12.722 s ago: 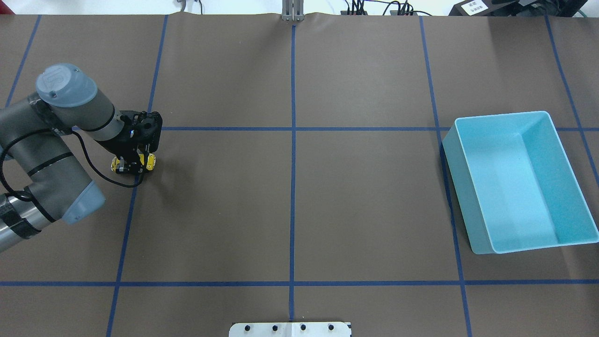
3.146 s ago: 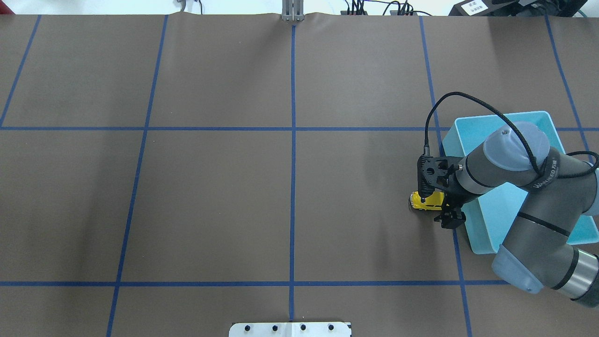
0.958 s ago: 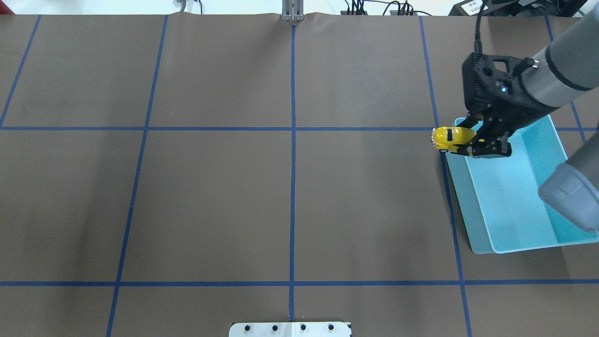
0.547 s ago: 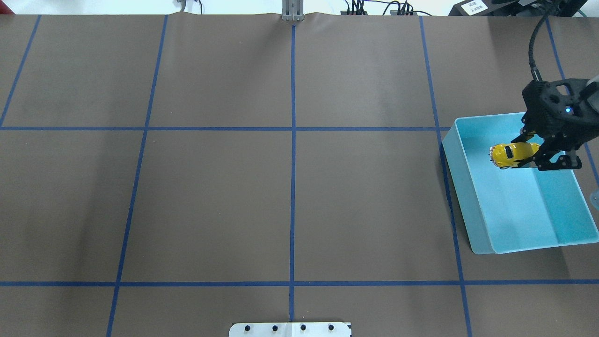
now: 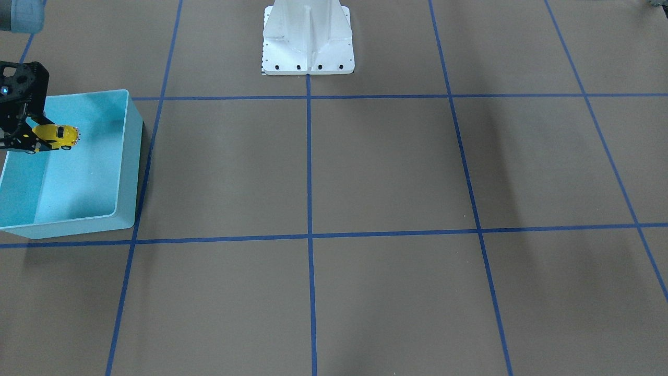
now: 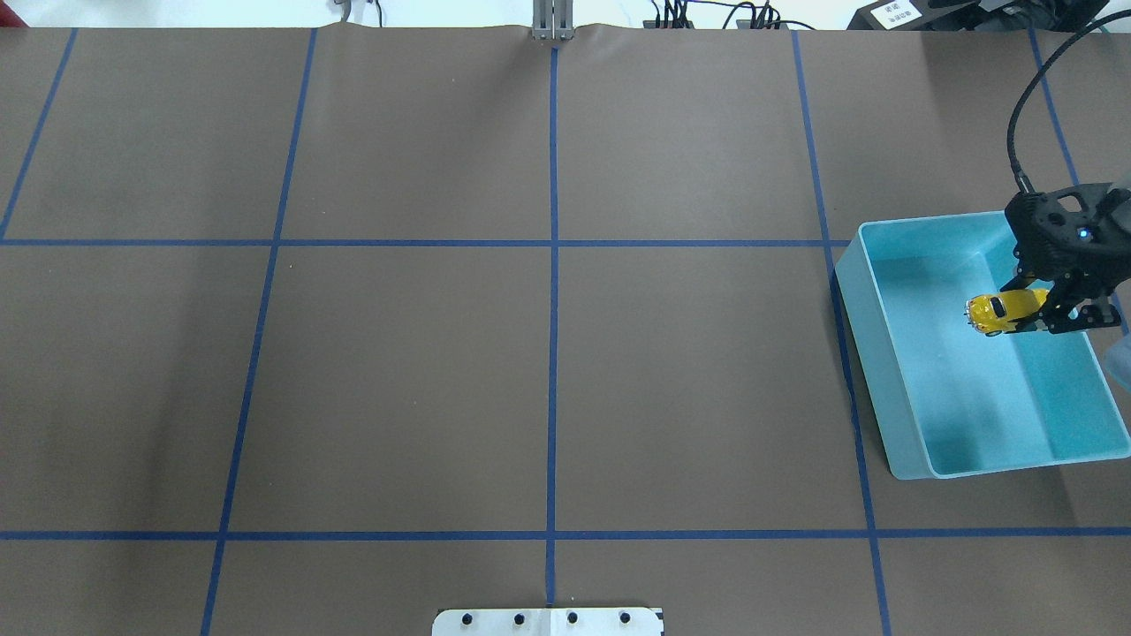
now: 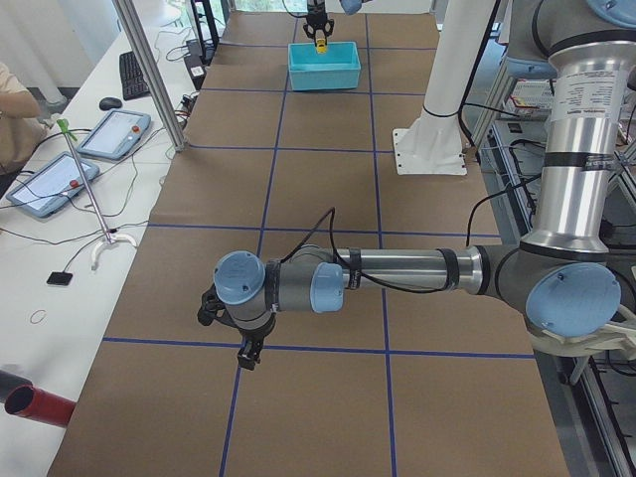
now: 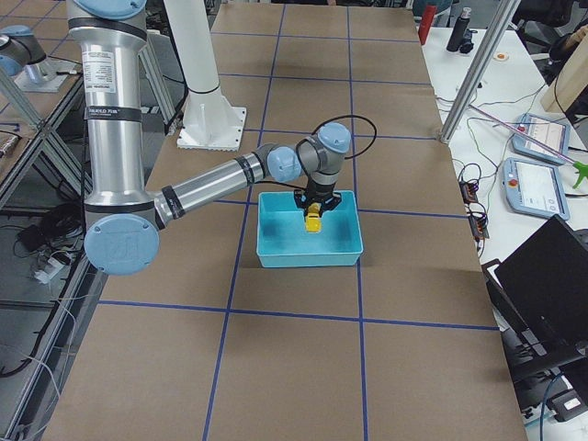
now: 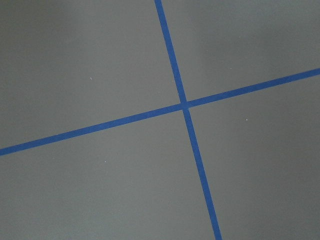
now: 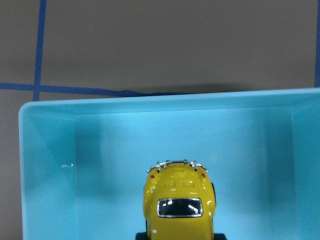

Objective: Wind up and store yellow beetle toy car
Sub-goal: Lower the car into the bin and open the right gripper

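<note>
Glossy, rounded yellow beetle toy car point(image 6: 998, 311) pinched in right claw point(image 6: 1036, 310).

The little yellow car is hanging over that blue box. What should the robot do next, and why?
Probably open the right end effector and let go: it holds the yellow beetle toy car inside the rim of the turquoise bin, over its bare floor. The car is well above the table top.

Bright even light; soft shadows on table point(image 5: 396, 167); glints on yellow beetle toy car point(image 10: 177, 186); sharp.
</note>
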Available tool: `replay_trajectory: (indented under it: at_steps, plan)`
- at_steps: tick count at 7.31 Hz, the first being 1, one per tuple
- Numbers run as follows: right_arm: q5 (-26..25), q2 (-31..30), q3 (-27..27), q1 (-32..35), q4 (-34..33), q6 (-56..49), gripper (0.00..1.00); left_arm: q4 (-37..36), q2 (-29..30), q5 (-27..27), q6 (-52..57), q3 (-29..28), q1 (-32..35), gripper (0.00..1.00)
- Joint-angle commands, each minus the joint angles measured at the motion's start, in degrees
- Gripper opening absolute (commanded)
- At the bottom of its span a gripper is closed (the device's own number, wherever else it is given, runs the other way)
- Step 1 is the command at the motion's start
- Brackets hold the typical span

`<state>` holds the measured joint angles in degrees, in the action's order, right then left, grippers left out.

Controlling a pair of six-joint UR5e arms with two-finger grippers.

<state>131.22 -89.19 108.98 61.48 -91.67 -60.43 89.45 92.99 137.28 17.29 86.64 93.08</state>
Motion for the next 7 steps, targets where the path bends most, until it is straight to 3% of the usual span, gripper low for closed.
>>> replay_trajectory:
  at_steps: [1, 3, 6, 7]
  plan:
    - [-0.44, 0.15, -6.32, -1.52, 7.82, 2.05, 0.0, -0.07, 0.0, 0.0, -0.07, -0.06, 0.0, 1.0]
    - [-1.14, 0.42, -7.99, -5.11, 12.81, 7.74, 0.0, -0.07, 0.0, 0.09, -0.07, -0.06, 0.0, 1.0]
    - [-2.55, 0.42, -7.99, -7.77, 13.8, 11.12, 0.0, -0.07, 0.0, 0.09, -0.07, -0.06, 0.0, 1.0]
    - [-2.38, 0.33, -8.17, -7.86, 13.8, 10.69, 0.99, -0.07, 0.0, 0.09, -0.07, -0.24, 0.0, 1.0]
